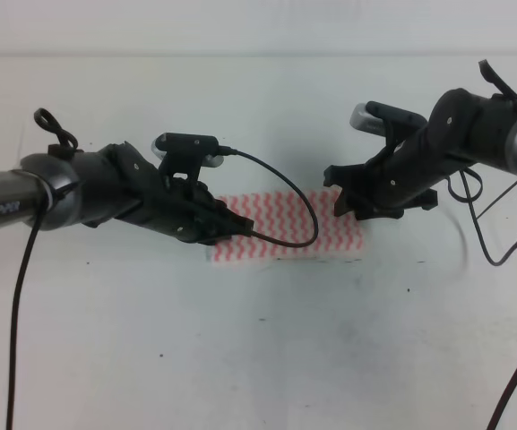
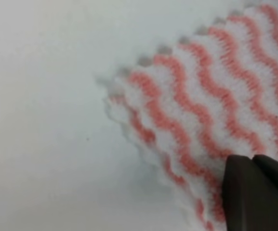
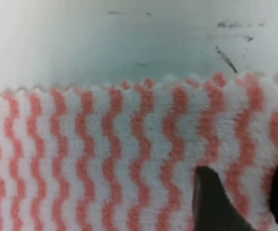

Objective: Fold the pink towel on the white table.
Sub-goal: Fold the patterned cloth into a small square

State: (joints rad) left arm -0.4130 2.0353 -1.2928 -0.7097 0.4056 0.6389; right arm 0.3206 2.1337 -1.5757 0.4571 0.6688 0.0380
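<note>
The pink towel [image 1: 285, 228] lies on the white table [image 1: 258, 358] as a flat strip with pink-and-white wavy stripes; layered edges show at its corner [image 2: 143, 120]. My left gripper [image 1: 228, 224] sits low on the towel's left end. Its dark fingers [image 2: 254, 192] are pressed together, shut on the cloth near the edge. My right gripper [image 1: 343, 204] hovers at the towel's right end. In the right wrist view this gripper [image 3: 244, 197] is open, its fingertips [image 3: 211, 202] apart, with striped towel [image 3: 105, 159] showing between them.
A black cable [image 1: 289, 202] loops from the left wrist camera over the towel's middle. More cables hang at the far right [image 1: 509, 233] and far left [image 1: 21, 296]. Dark scuffs [image 3: 225, 55] mark the table beyond the towel's far edge.
</note>
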